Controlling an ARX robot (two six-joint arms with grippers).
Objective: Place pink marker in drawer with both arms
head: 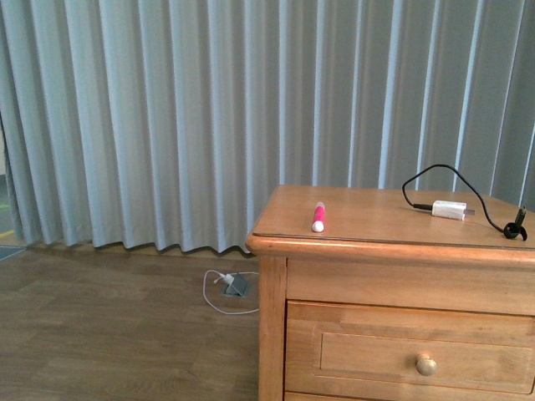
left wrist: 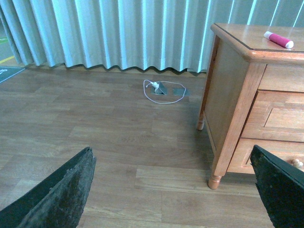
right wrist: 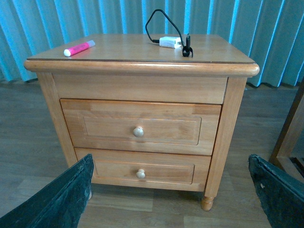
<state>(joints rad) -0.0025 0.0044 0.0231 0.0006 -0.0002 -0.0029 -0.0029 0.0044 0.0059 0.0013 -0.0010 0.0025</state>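
One likely light, stiff, slick marker point(head: 318, 216) lies on the nightstand point(head: 376, 219) top near its front-left corner, above the shut drawer point(right wrist: 109, 126); we'd pinch it mid-barrel, left gripper point(left wrist: 171, 148) and right gripper point(right wrist: 169, 156) both spread wide, empty.

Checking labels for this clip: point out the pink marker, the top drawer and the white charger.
pink marker point(head: 318, 215), front view, middle of its pink barrel.
top drawer point(right wrist: 104, 129), right wrist view, left part of its recessed panel.
white charger point(head: 449, 210), front view, centre of the block.
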